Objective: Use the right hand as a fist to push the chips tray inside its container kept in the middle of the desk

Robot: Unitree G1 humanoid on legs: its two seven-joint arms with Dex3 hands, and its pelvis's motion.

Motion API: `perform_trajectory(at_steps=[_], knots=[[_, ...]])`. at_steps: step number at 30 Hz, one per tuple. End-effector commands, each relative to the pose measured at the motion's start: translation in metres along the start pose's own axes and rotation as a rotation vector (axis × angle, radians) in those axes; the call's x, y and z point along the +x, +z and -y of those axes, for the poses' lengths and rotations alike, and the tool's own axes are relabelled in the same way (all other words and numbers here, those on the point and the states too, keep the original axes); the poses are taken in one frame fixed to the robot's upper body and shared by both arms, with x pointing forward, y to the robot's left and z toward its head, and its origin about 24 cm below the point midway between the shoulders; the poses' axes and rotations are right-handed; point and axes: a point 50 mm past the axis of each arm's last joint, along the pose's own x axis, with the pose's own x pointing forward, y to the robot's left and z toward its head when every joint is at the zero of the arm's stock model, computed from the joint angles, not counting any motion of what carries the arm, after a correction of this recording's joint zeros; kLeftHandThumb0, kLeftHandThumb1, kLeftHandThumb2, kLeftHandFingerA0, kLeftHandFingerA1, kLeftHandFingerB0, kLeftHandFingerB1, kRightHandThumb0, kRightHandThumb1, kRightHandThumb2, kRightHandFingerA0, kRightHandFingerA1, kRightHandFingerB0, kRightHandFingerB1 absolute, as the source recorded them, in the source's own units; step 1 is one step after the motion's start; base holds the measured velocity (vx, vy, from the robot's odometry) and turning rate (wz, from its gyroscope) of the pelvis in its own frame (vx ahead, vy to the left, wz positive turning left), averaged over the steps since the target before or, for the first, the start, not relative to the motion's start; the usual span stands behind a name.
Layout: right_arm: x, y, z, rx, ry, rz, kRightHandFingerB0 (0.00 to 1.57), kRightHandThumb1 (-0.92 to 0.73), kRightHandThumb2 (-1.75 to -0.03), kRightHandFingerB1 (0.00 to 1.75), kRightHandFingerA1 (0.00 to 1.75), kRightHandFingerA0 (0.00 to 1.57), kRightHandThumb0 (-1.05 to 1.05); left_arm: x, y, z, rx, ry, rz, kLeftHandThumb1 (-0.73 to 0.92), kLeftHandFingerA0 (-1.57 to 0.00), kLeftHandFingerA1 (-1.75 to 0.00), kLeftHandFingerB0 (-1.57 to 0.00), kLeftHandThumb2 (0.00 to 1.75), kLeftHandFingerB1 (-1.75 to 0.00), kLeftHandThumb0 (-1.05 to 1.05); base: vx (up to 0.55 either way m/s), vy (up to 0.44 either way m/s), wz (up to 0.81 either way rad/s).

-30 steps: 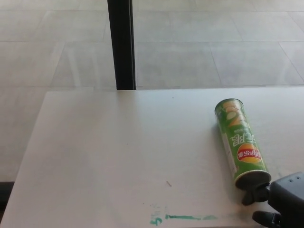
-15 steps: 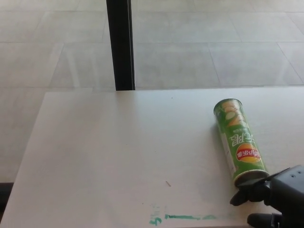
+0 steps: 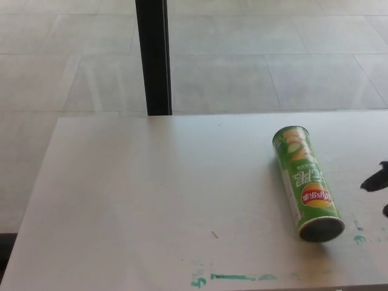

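The white desk (image 3: 151, 200) fills most of the view, its far edge running straight across below a pale tiled floor (image 3: 273, 60) and its left edge slanting down toward the lower left corner; a black post (image 3: 153, 57) stands upright just beyond the far edge. The whole left and middle of the desk top is open surface, marked only by a green smear (image 3: 233, 278) along the near edge and a few green dots (image 3: 359, 239) at the right. The green chips container (image 3: 307, 182) lies on its side on the right part of the desk, its closed end pointing away and its dark round mouth facing the near edge (no tray sticks out of that mouth). Only a black tip of the right hand (image 3: 377, 182) shows at the right border, level with the can's middle and apart from it, not touching; whether its fingers are curled or spread I cannot tell.
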Motion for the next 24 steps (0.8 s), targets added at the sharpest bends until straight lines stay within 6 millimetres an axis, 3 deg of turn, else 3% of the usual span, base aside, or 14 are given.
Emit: perform_trajectory(at_steps=[1,2,3,5,6,7,9,10,12,13,17,22,23,24], knots=[[-0.054,-0.082,0.042,0.470,-0.434,-0.293,0.68,-0.78,-0.63,0.53,0.86,0.94,-0.49,0.000,0.004,-0.003,-0.024,0.008,0.018,0.48,-1.21,-1.51,-0.49,1.35,-1.04,-1.04,0.00,0.000,0.00],[-0.071,-0.107,0.026,0.494,-0.602,-0.488,0.70,-0.76,-0.63,0.52,0.83,1.01,-0.56,0.000,0.003,-0.003,0.035,0.005,0.006,0.63,-0.66,-1.41,-0.48,1.06,-1.15,-1.04,0.00,0.000,0.00],[-0.077,-0.117,0.018,0.501,-0.651,-0.556,0.71,-0.77,-0.63,0.51,0.83,1.01,-0.59,0.000,0.002,-0.002,0.023,-0.003,0.006,0.63,-0.59,-1.43,-0.46,1.03,-1.17,-1.05,0.00,0.000,0.00],[-0.086,-0.130,0.009,0.560,-0.707,-0.644,0.68,-0.77,-0.63,0.50,0.83,0.97,-0.61,0.000,0.001,-0.002,0.040,0.004,0.006,0.66,-0.64,-1.41,-0.48,0.99,-1.16,-1.05,0.00,0.000,0.00],[-0.093,-0.137,0.003,0.631,-0.779,-0.694,0.70,-0.74,-0.62,0.52,0.81,0.96,-0.59,0.000,0.001,-0.003,0.043,0.006,-0.001,0.46,-1.04,-1.38,-0.13,1.33,-0.82,-1.04,0.00,0.000,0.00],[-0.103,-0.148,-0.010,0.701,-0.863,-0.774,0.68,-0.75,-0.62,0.54,0.80,0.95,-0.56,0.000,0.001,-0.002,0.021,0.006,-0.007,0.64,-0.65,-1.38,-0.48,0.99,-1.12,-1.05,0.00,0.000,0.00],[-0.109,-0.152,-0.014,0.724,-0.901,-0.806,0.68,-0.75,-0.62,0.54,0.80,0.95,-0.56,0.000,0.000,-0.001,0.013,0.003,-0.011,0.64,-0.65,-1.38,-0.48,0.99,-1.12,-1.05,0.00,0.000,0.00],[-0.128,-0.165,-0.039,0.827,-0.994,-0.959,0.63,-0.79,-0.63,0.51,0.78,0.92,-0.59,0.000,-0.001,-0.001,0.083,-0.014,-0.009,0.39,-0.88,-1.27,-0.11,1.27,-0.78,-0.98,0.00,0.000,0.00],[-0.134,-0.169,-0.047,0.874,-1.050,-0.996,0.61,-0.78,-0.63,0.51,0.83,0.94,-0.56,0.000,-0.001,0.000,0.071,-0.014,-0.008,0.38,-0.87,-1.26,-0.11,1.26,-0.78,-0.95,0.00,0.000,0.00],[-0.138,-0.168,-0.057,0.892,-1.089,-1.036,0.61,-0.78,-0.63,0.52,0.96,0.89,-0.56,-0.001,-0.001,-0.001,0.070,-0.012,-0.004,0.39,-0.87,-1.28,-0.07,1.29,-0.78,-1.02,0.00,0.000,0.00],[-0.157,-0.174,-0.082,0.925,-1.159,-1.143,0.54,-0.78,-0.63,0.49,0.94,0.92,-0.58,0.000,0.002,-0.002,0.050,-0.001,0.003,0.42,-1.03,-1.38,-0.19,1.31,-0.85,-1.05,0.00,0.000,0.00],[-0.179,-0.183,-0.101,0.936,-1.272,-1.275,0.55,-0.78,-0.63,0.53,0.97,0.86,-0.58,-0.001,-0.001,-0.003,0.040,0.001,-0.003,0.36,-1.01,-1.34,-0.15,1.26,-0.82,-0.95,0.00,0.000,0.00],[-0.189,-0.183,-0.110,0.940,-1.289,-1.334,0.55,-0.79,-0.63,0.56,0.96,0.85,-0.58,-0.001,-0.001,-0.003,0.077,-0.003,-0.005,0.69,-0.66,-1.32,-0.48,0.96,-1.10,-1.05,0.00,0.000,0.00],[-0.195,-0.181,-0.117,0.935,-1.315,-1.365,0.59,-0.80,-0.64,0.64,0.95,0.87,-0.55,-0.001,-0.001,-0.003,0.081,-0.001,-0.007,0.40,-1.00,-1.36,-0.15,1.30,-0.82,-1.01,0.00,0.000,0.00]])
